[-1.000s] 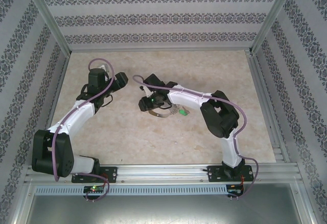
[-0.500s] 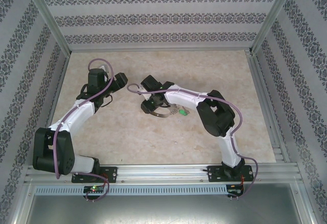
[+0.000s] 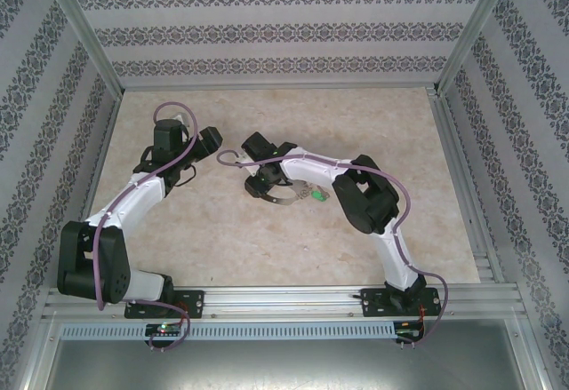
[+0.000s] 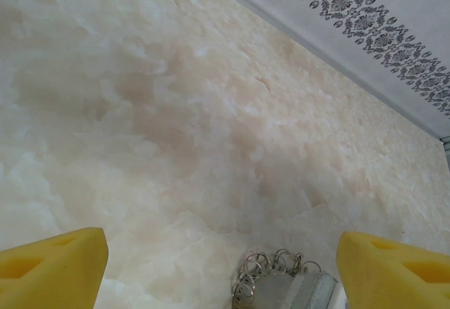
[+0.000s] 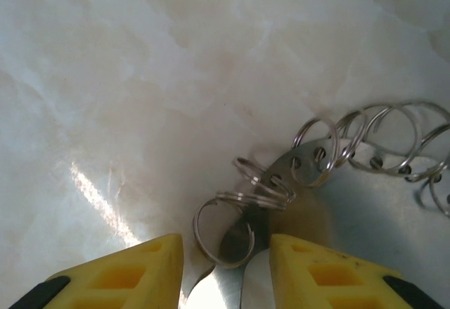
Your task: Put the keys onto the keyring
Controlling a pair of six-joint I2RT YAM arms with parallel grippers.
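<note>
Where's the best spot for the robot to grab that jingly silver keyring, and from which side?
Probably on the keyring, at the end of its flat band, beside the small rings. It lies flat on the table, so come straight down with a finger at each long edge, the way the right pincer straddles it. The loose rings would likely slip.

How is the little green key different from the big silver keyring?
The key has a bright green head; the keyring is all silvery. The key is far smaller than the keyring. The key lies ungripped beside the keyring, while the keyring's end sits between the right gripper's fingers. Both rest on the table.
</note>
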